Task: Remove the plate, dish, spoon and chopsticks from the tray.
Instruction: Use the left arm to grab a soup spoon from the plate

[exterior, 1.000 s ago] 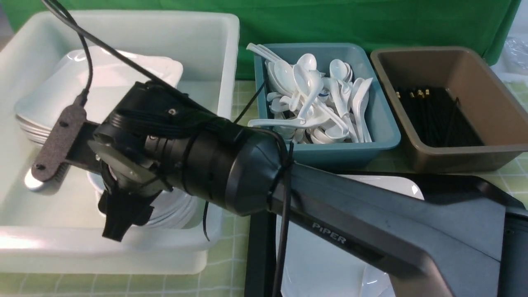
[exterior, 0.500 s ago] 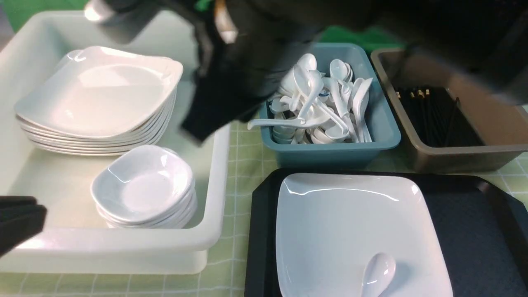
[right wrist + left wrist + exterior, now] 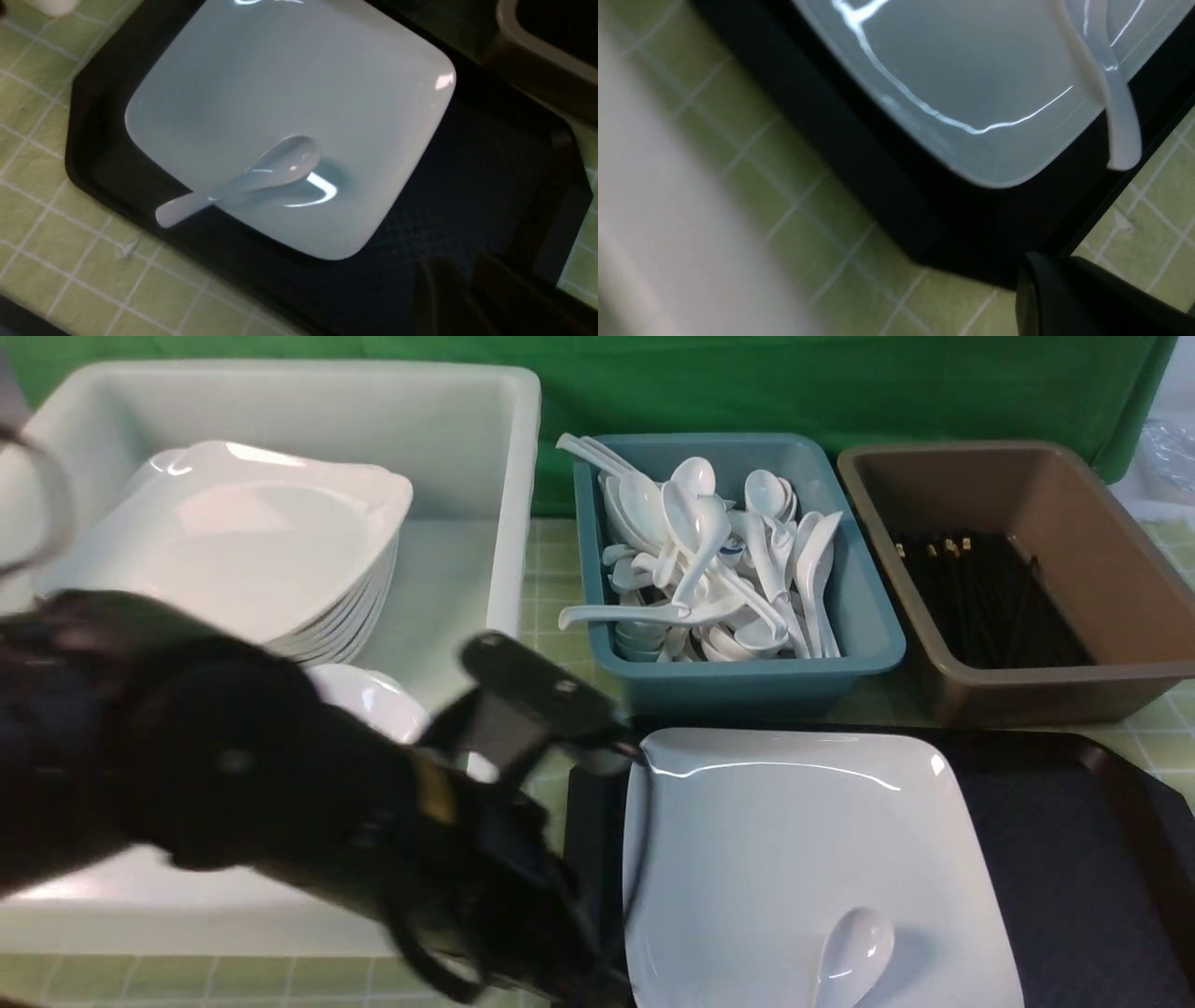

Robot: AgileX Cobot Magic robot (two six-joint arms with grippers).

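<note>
The spoon [image 3: 261, 175], light, glossy, slippery and chippable, lies on the plate [image 3: 775, 840] toward the tray's [image 3: 1055, 859] near edge, best pinched by its overhanging handle (left gripper [image 3: 1083, 298]: shut; right gripper [image 3: 467, 294]: mostly closed).

My left arm [image 3: 233, 775] crowding the tray's [image 3: 1055, 859] left edge, bare room right of the plate [image 3: 775, 840], teal tub [image 3: 738, 677], brown tub [image 3: 1027, 695] behind.

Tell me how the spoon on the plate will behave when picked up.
The spoon looks glossy, so it is probably slippery. It lies in the plate with its handle overhanging the rim, so it may pivot or slide if nudged.
</note>
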